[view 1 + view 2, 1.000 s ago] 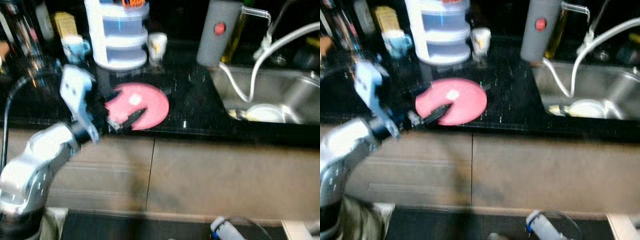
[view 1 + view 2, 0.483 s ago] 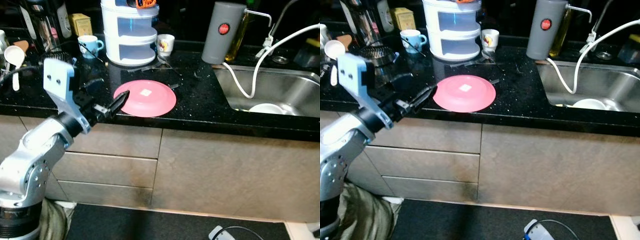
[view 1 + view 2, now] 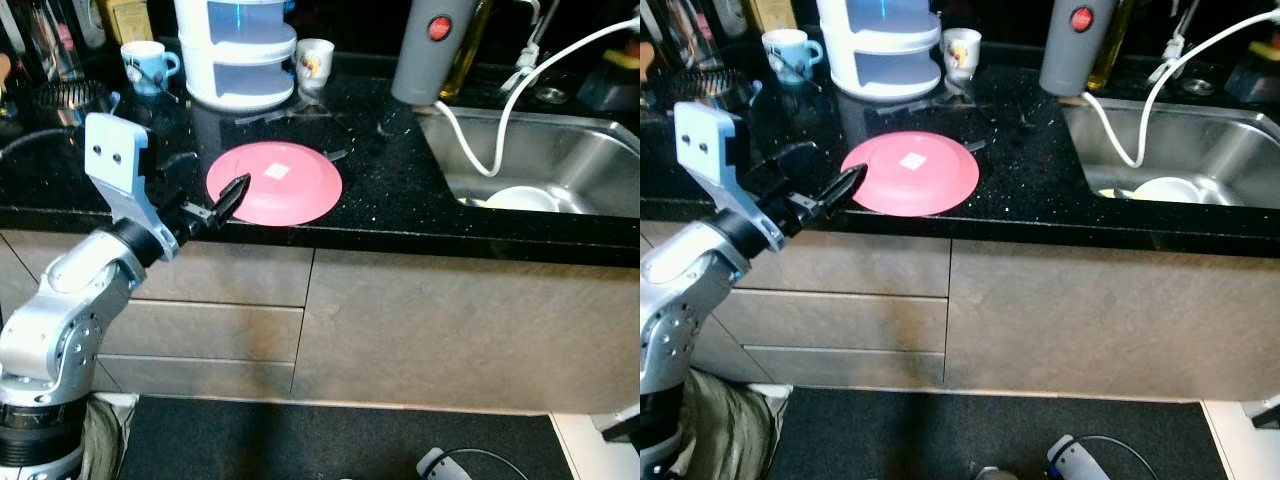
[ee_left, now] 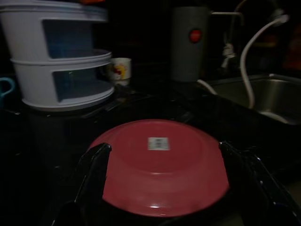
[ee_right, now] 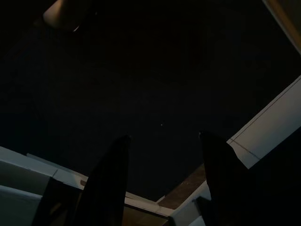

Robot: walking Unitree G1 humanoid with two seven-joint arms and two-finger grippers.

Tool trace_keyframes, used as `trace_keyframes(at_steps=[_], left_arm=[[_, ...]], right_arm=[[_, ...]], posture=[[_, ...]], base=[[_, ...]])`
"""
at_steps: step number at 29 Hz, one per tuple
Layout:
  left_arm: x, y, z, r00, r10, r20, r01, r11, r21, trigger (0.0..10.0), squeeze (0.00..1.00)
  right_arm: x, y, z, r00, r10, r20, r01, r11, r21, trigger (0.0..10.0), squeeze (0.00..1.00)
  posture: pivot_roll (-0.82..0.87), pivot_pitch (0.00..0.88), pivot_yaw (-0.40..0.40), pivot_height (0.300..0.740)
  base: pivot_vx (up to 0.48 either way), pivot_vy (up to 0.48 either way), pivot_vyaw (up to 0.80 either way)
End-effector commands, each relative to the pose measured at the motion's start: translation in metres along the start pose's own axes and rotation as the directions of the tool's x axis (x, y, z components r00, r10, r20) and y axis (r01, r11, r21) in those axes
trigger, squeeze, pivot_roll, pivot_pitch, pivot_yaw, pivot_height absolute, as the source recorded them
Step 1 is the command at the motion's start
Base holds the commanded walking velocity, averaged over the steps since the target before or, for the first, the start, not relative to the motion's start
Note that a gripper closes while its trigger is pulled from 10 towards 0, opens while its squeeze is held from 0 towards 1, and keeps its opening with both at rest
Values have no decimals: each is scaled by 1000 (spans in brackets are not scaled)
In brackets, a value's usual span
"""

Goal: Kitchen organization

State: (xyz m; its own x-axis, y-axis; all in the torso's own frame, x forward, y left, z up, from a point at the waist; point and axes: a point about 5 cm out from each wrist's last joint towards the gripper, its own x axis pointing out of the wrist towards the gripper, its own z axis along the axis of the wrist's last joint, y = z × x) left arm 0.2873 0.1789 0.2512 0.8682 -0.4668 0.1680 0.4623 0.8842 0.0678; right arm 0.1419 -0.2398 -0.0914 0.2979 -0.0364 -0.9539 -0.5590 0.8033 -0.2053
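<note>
A pink plate (image 3: 274, 182) lies upside down on the black countertop (image 3: 400, 200), near its front edge, with a small white label on its base. My left gripper (image 3: 215, 172) is at the plate's left rim, well clear of the counter, and is open. In the left wrist view the plate (image 4: 162, 165) lies between the two black fingers (image 4: 94, 165), which stand on either side of it without touching it. My right arm hangs idle; its gripper (image 5: 164, 136) is open over a dark floor.
Behind the plate stand a white tiered container (image 3: 237, 55), a blue mug (image 3: 143, 66) and a small white cup (image 3: 315, 60). A grey canister (image 3: 430, 45) stands by the steel sink (image 3: 570, 150), which holds a white bowl (image 3: 515, 198). A white hose (image 3: 480, 150) drapes into the sink. Cabinet drawers lie below.
The camera has shifted and the blur has gone. The left gripper stays open at the plate's near-left rim, and the plate has not moved on the counter.
</note>
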Motion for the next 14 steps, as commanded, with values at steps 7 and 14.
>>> trace_keyframes(at_steps=[7, 14], left_arm=[[4, 10, -1, 998, 64, -19, -60, 986, 153, 10000, 0], [15, 40, 11, 990, 141, 11, -127, 853, 506, 10000, 0]], right_arm=[[0, -1, 0, 1000, -3, 2, 3, 1000, 2, 10000, 0], [0, -1, 1, 1000, -4, 3, 4, 1000, 2, 10000, 0]], posture=[[26, 19, -54, 740], [28, 9, -56, 740]], base=[[0, 0, 0], [0, 0, 0]])
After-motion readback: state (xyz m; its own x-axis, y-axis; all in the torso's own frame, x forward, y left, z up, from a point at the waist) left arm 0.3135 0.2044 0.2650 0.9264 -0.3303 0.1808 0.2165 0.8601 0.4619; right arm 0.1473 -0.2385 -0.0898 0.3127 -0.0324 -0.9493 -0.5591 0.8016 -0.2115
